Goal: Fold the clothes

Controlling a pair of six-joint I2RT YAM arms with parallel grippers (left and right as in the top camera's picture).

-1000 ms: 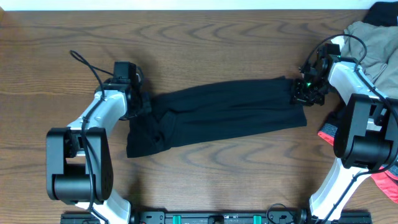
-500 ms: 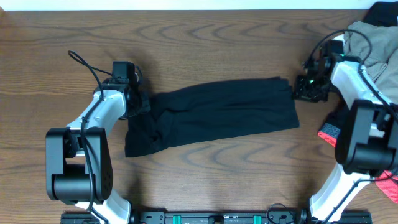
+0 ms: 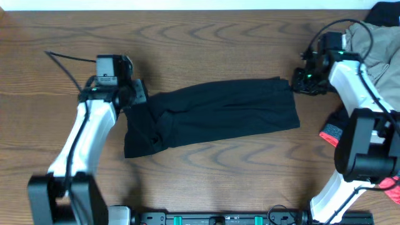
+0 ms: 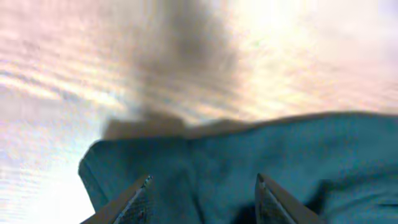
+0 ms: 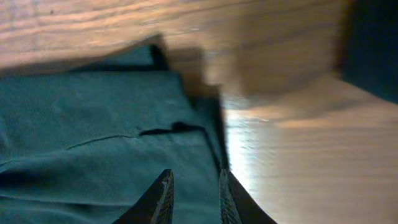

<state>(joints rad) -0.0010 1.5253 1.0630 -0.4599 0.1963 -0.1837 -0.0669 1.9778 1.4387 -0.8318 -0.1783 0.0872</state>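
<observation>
Lying flat, soft black shirt (image 3: pixel 219 115) seems loosely folded lengthwise.

My left gripper (image 4: pixel 204 182) hangs over the garment (image 4: pixel 311 155), which looks dark teal here. My fingers (image 4: pixel 134 200) stand apart with fabric between them. Beyond the garment's edge the table (image 4: pixel 74 56) is pale and blurred.

The black shirt (image 3: pixel 212 115), folded into a long narrow band, is lying flat across the middle of the worktop (image 3: pixel 206 37), its left end dipping lower and creasing. A khaki-grey piece (image 3: pixel 378 40) is lying crumpled at the far right corner, with a black piece (image 3: pixel 386 12) showing behind it. A coral-red piece (image 3: pixel 392 187) is showing at the right edge.
</observation>
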